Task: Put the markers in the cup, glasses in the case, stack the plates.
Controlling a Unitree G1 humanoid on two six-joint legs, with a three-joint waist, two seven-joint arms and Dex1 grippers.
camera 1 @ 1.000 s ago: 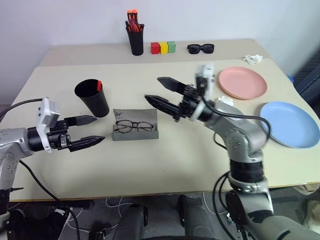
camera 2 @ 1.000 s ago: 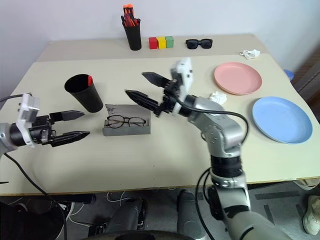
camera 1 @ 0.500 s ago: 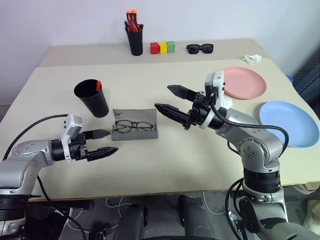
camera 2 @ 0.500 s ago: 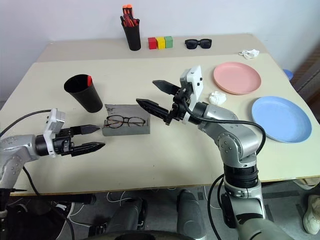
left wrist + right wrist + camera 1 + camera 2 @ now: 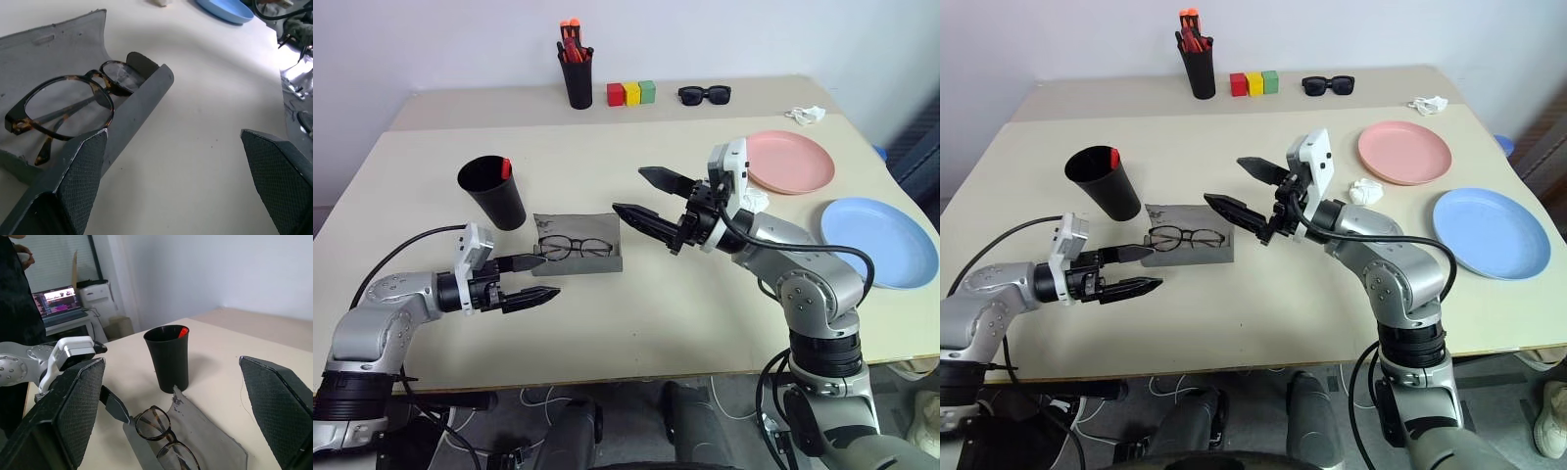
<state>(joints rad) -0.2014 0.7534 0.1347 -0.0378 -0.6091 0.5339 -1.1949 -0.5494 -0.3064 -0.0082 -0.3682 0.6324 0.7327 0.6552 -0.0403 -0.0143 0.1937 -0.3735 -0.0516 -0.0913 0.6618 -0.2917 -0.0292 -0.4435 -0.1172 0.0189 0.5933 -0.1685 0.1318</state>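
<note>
On the pale beige desk (image 5: 636, 304) I see a matte black tapered plastic cup (image 5: 493, 192) with a red marker cap (image 5: 507, 167) at its rim, and a grey felt spectacle case (image 5: 578, 257) holding tortoiseshell-brown plastic-frame glasses (image 5: 575, 247). Farther off lie a salmon pink round plastic plate (image 5: 790, 162) and a light blue round plastic plate (image 5: 879, 243). At the back I see red, yellow and green blocks (image 5: 631, 93), thick black sunglasses (image 5: 705, 94) and a black pen holder (image 5: 577, 81) of orange-and-red-capped pens.

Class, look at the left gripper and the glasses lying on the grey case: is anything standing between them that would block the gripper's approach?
Nothing visible does. The left gripper, jaws open, sits low over the table with one jaw tip at the edge of the case. The glasses lie on the open case. The black cup stands off to the side, beyond the case.
</note>
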